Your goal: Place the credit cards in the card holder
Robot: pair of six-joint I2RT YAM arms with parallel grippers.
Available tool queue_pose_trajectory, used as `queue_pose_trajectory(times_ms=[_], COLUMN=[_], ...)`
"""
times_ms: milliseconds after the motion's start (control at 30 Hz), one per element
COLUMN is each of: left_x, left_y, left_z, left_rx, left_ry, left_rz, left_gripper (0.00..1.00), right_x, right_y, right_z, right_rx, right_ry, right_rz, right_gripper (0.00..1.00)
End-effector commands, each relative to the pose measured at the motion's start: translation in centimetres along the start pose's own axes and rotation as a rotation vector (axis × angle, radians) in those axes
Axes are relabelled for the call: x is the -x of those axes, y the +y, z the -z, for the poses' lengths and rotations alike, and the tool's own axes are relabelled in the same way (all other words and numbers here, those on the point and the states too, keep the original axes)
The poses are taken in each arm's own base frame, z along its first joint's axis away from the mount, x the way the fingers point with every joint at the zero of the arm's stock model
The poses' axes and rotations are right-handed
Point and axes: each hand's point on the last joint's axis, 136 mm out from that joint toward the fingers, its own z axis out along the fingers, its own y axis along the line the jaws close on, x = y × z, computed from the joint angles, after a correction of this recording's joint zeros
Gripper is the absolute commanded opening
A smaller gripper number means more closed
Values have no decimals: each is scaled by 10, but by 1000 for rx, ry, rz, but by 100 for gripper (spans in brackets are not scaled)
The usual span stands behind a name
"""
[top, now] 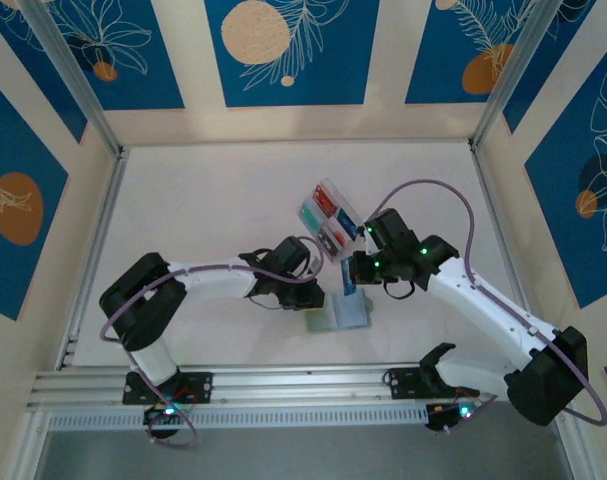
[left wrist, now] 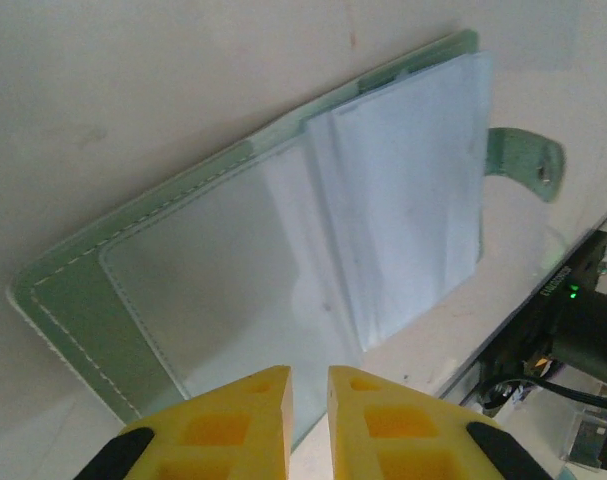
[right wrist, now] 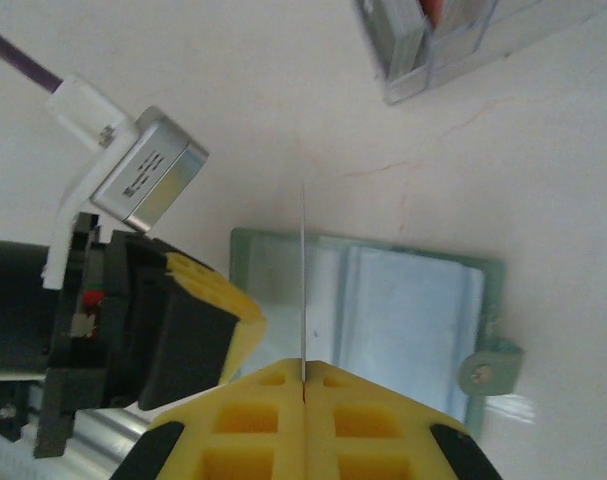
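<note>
On the desk point(top: 213, 200) just ahead of the two arms, the sage-green card holder point(top: 345, 314) lies opened flat with its snap tab point(left wrist: 528, 165) sticking out to one side. Its clear sleeves look bare: no coloured card shows in any of them, so by my reading nothing has been filed yet.

The right fingers point(right wrist: 273, 385) are clenched on one credit card point(right wrist: 303, 280), held edge-on and upright directly over the open holder, near its fold. It is not yet in a sleeve, so the first insertion seems to be in progress.

The left fingers point(left wrist: 268, 385) sit at the holder's far left corner with a narrow gap between them. I cannot tell whether they pinch the cover or merely steady it.

Counted: one card holder, one card in hand, and one clear compartment box point(top: 328, 215) lying beyond the holder. The box has a red and a teal-blue card showing, and there may be more, but they are too small to number. At least those two, plus the held one, remain to be slotted in.
</note>
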Motion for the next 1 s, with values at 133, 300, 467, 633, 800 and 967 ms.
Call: queue_pose_trajectory(times_ms=[133, 300, 467, 633, 800, 967], left_x=[-17, -24, -31, -33, -34, -34], left_y=[25, 40, 54, 59, 61, 61], left_z=[-11, -11, -13, -14, -14, -13], left_rx=[68, 122, 163, 179, 184, 188], left_ry=[48, 61, 79, 88, 94, 94], left_rz=[15, 22, 33, 42, 45, 49], left_gripper=[16, 16, 16, 15, 15, 15], right_x=[-12, -23, -33, -36, -37, -38], right_y=[12, 4, -3, -11, -16, -21], right_z=[-18, -33, -50, -53, -58, -64], right_rx=[158, 191, 243, 271, 315, 300], right_ry=[20, 42, 50, 33, 30, 31], right_rz=[-50, -82, -123, -144, -167, -158], right_gripper=[0, 0, 0, 0, 0, 0])
